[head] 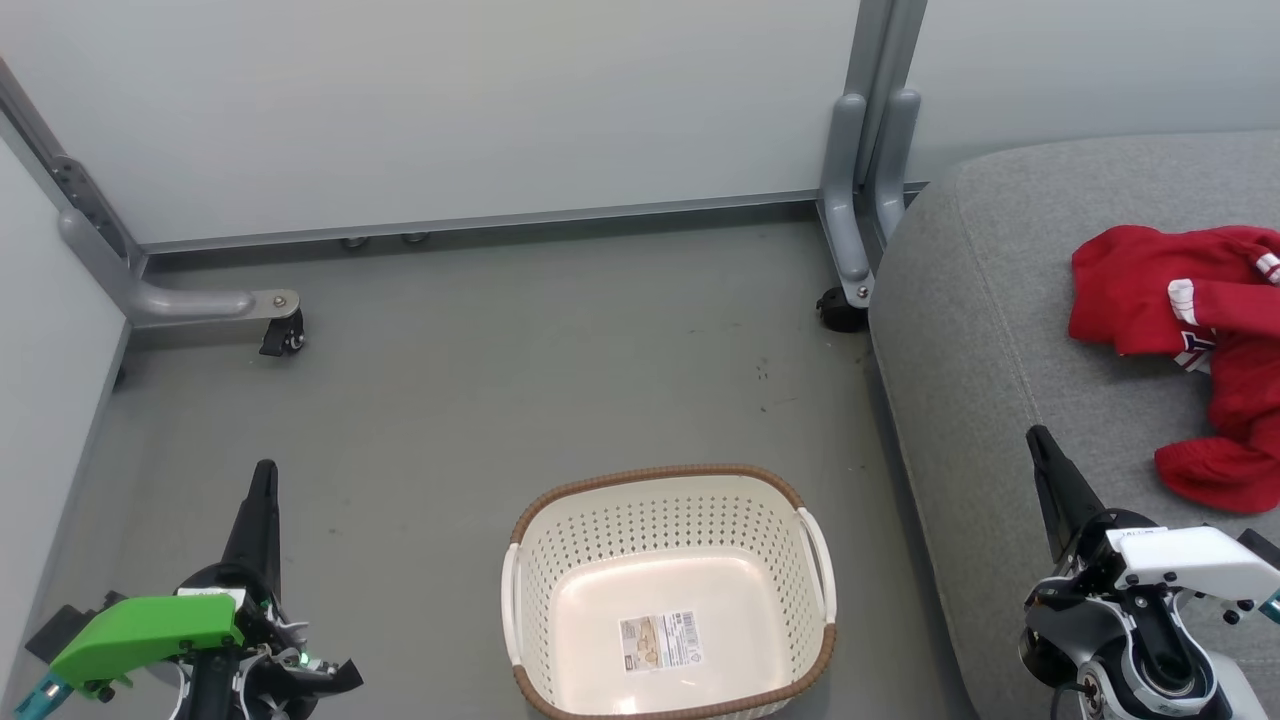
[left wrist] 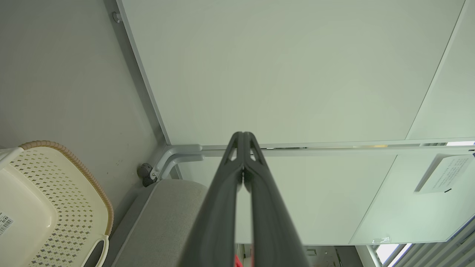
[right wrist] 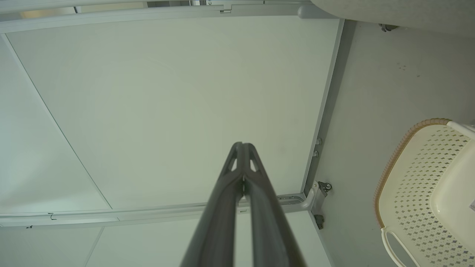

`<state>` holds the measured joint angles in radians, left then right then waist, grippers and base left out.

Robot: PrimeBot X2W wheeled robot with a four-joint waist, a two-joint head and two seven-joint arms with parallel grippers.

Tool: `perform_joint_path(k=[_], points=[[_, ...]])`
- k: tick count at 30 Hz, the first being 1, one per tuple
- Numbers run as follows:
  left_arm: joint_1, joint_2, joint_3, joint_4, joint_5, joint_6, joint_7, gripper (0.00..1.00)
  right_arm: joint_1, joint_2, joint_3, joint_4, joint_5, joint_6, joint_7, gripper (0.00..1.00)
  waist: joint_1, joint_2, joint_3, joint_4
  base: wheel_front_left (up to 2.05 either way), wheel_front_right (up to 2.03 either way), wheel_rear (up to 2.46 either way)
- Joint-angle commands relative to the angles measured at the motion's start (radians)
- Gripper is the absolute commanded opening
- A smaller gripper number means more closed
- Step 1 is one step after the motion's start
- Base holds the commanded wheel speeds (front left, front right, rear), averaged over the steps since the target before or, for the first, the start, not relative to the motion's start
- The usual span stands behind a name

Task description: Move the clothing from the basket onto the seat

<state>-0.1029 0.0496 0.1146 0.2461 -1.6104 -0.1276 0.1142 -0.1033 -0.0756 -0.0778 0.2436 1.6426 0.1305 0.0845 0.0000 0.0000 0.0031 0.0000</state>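
Your task looks done, or as good as done. The basket (head: pixel 660 520) at 6 o'clock in the head view holds nothing but the label (head: pixel 660 640) stuck to its bottom. The clothing (head: pixel 1130 290) lies in a crumpled red heap with white trim on the seat (head: pixel 980 330), out at 3 o'clock and well apart from the basket. The heap runs off the edge of the view, so you cannot count whether it is one piece or two, and I judge that a check of that side is all that is left.

Your left tool (head: pixel 265 470) at 8 o'clock is closed and grips nothing. The right tool (head: pixel 1038 435) at 4 o'clock is also closed and empty, with its fingers over the seat's near edge. In both wrist views the fingers press together only at their front ends.

The basket stands on a grey floor (head: pixel 500 380) that is smooth, with a few dark scuffs toward 1 o'clock of the basket. Pale panels (head: pixel 450 110) on grey metal frames close the space at 12 and 9 o'clock, and their feet ride on small black casters (head: pixel 283 335). The seat is grey fabric with a rounded edge, and it sits just beside the basket.
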Motion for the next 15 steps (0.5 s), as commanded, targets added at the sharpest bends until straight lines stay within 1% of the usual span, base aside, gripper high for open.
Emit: perform_joint_path(k=[1, 15], points=[[-0.011, 0.0, 0.002, -0.002, -0.004, -0.006, 0.004, 0.0, -0.006, 0.0, -0.002, 0.002, -0.002, 0.0, 0.003, 0.0, 0.0, 0.0, 0.0, 0.0, 0.0, 0.0, 0.0], [-0.011, 0.001, 0.002, -0.002, -0.004, -0.006, 0.004, 0.0, -0.006, 0.005, -0.008, 0.003, -0.007, 0.0, 0.009, 0.0, 0.0, 0.0, 0.0, 0.0, 0.0, 0.0, 0.0]])
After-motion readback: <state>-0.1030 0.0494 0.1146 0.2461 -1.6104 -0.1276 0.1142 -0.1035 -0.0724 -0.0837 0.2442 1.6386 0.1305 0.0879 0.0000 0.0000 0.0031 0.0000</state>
